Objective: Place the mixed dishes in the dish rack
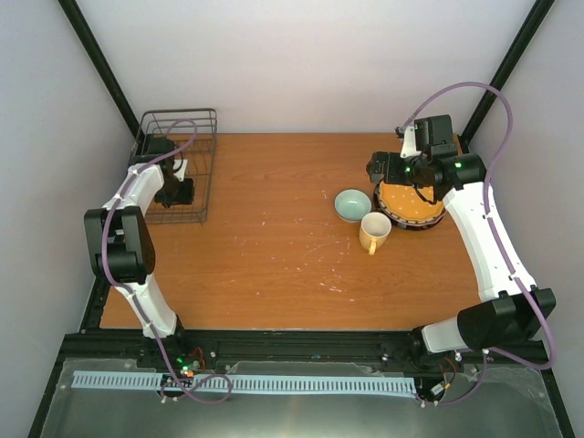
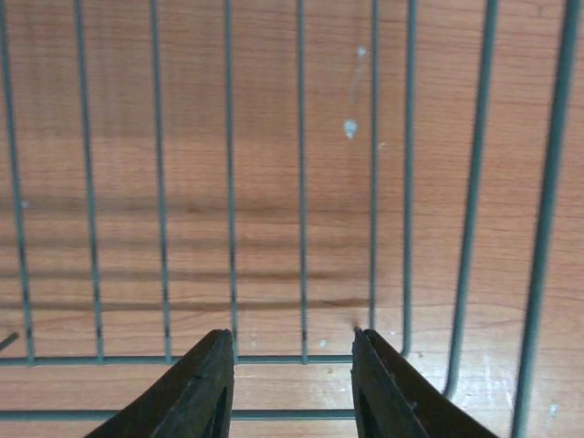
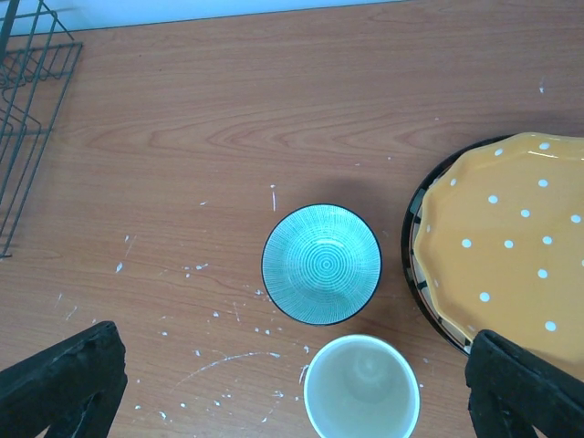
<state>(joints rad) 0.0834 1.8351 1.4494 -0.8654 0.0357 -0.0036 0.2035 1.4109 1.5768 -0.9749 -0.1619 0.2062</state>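
The dark wire dish rack (image 1: 176,115) stands at the far left and holds no dishes; its corner shows in the right wrist view (image 3: 26,87). My left gripper (image 1: 176,193) is inside it, open and empty (image 2: 290,336), just above the floor wires (image 2: 301,182). The mint-green bowl (image 1: 352,204) (image 3: 321,263) and yellow mug (image 1: 374,231) (image 3: 361,388) sit upright beside the plate stack. The orange white-dotted plate (image 1: 412,204) (image 3: 511,237) tops the stack, with a black-and-white striped rim (image 3: 418,274) under it. Other plates are hidden. My right gripper (image 1: 376,169) (image 3: 294,365) is wide open and empty raised behind the bowl and mug.
The wooden table (image 1: 274,246) has white specks and scratches. Grey walls and black frame posts (image 1: 96,64) close in the back and sides. The right arm's purple cable (image 1: 474,91) loops above the plate stack.
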